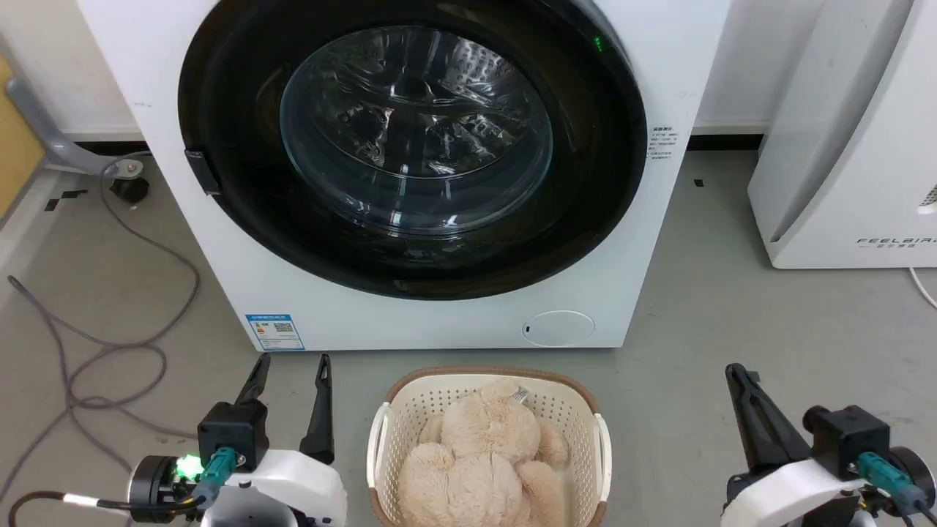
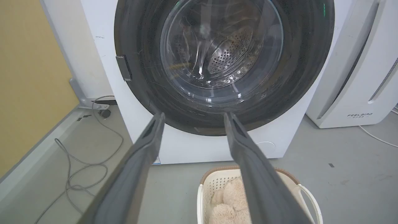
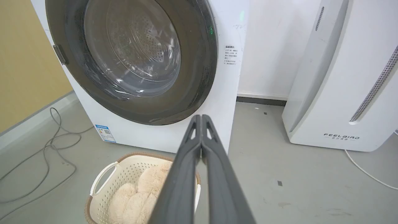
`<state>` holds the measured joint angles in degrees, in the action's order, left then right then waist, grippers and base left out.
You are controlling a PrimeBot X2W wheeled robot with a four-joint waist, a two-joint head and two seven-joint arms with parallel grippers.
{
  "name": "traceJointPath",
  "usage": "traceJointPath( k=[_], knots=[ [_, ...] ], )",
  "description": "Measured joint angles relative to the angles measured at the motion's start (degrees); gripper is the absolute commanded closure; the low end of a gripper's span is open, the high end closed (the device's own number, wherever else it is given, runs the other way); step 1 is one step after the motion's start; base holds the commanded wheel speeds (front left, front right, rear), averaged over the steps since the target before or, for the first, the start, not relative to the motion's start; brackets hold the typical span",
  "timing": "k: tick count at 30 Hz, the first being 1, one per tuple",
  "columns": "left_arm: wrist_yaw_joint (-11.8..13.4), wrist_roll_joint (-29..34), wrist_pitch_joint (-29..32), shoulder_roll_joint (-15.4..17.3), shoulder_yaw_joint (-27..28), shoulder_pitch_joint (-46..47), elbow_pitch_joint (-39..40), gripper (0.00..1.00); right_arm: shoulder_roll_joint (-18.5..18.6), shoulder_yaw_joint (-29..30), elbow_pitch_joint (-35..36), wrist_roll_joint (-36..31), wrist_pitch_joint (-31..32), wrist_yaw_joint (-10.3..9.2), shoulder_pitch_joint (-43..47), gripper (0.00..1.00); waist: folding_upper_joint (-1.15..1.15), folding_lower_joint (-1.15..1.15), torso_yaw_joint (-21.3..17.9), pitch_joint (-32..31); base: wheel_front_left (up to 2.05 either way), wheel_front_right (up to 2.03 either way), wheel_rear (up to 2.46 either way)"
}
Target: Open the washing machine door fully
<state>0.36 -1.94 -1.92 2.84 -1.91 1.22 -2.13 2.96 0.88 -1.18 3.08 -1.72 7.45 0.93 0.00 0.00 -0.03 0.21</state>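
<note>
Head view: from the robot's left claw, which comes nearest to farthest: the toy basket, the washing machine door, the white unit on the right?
1. The basket, on the floor right beside the left claw.
2. The washing machine door, ahead and higher.
3. The white unit, far right.

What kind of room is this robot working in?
Probably a laundry corner in a test room: a white washing machine with its black door shut, a basket holding a plush toy before it, loose cables on the grey floor.

FEELBIRD is printed low on the white appliance; the blue sticker is too small to read.
</note>
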Motion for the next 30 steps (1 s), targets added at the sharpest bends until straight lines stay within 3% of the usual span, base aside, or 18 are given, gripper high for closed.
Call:
traceJointPath(
  k=[13,30],
  knots=[
    [0.0,-1.4,-1.5,0.0,-1.2,0.3,-1.2,0.0,0.0,0.4,-0.4,11.1,-1.7,0.0,0.0,1.0,0.0,0.0,0.0,0.2,0.0,0.0,0.0],
    [0.5,-3.3,-3.6,0.0,-2.9,1.3,-2.2,0.0,0.0,3.6,-1.3,34.8,-3.9,-0.01,-2.3,1.0,0.0,0.0,0.0,0.3,0.0,0.0,0.0]
  ],
)
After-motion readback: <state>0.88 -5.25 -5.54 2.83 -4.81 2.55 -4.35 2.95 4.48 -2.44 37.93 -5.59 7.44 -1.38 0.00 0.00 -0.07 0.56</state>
